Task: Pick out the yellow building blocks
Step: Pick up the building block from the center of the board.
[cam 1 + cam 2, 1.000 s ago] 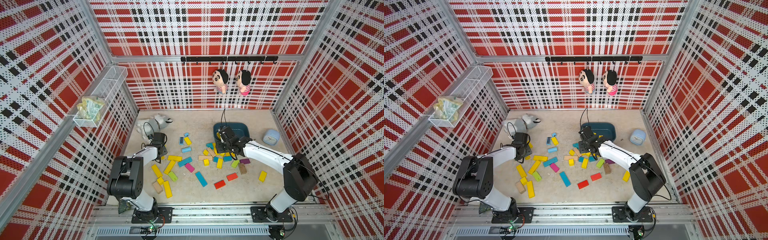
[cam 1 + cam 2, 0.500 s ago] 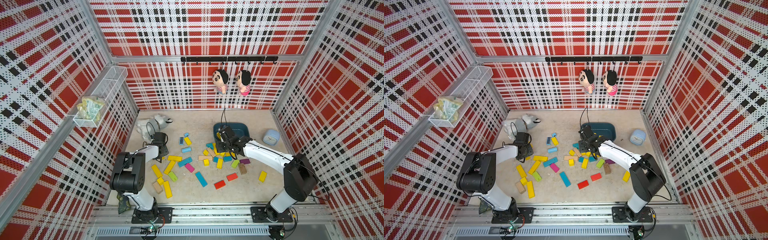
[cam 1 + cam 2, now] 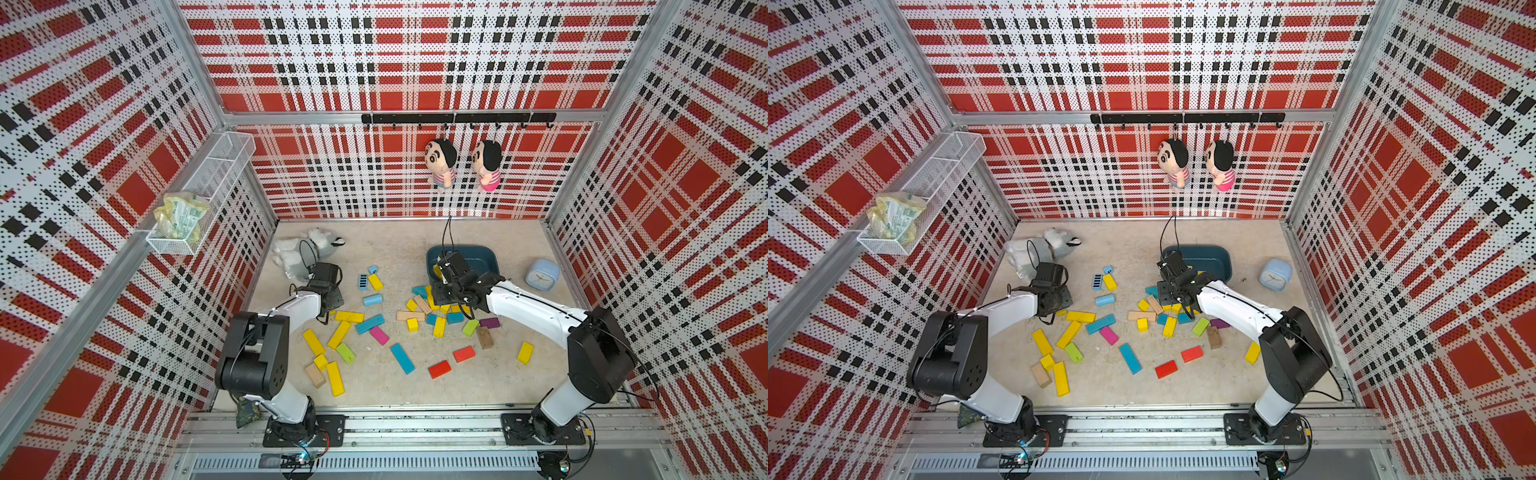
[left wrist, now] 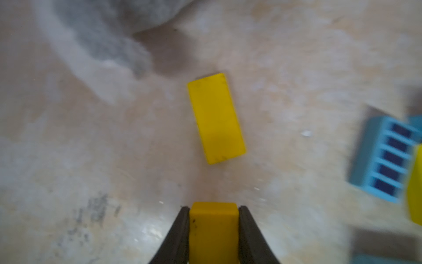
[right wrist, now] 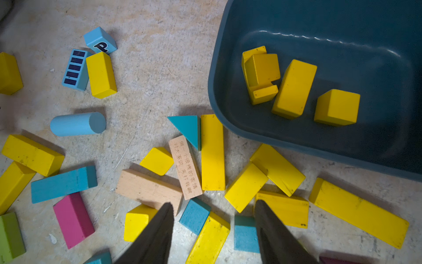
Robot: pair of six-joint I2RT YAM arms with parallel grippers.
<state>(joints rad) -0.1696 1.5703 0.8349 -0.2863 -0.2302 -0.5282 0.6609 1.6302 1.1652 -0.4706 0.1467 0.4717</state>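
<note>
In both top views, yellow blocks point(image 3: 338, 334) lie scattered mid-table among other colours. The bin point(image 3: 482, 249) sits far right, and the left gripper point(image 3: 330, 305) is low at far left, near the plush point(image 3: 291, 253).

Left wrist: the left gripper is clamped on a yellow block point(image 4: 213, 230), with a second brick point(image 4: 215, 117) just ahead. Best to lift straight up, clear of it, then hand it to the right gripper.

Right wrist: the right gripper point(image 5: 214, 203) hangs open and empty above the pile. Several yellow blocks already lie in the bin. A blue cube point(image 5: 100, 42) reads "p"; a tan block point(image 5: 186, 166) bears Chinese characters.
</note>
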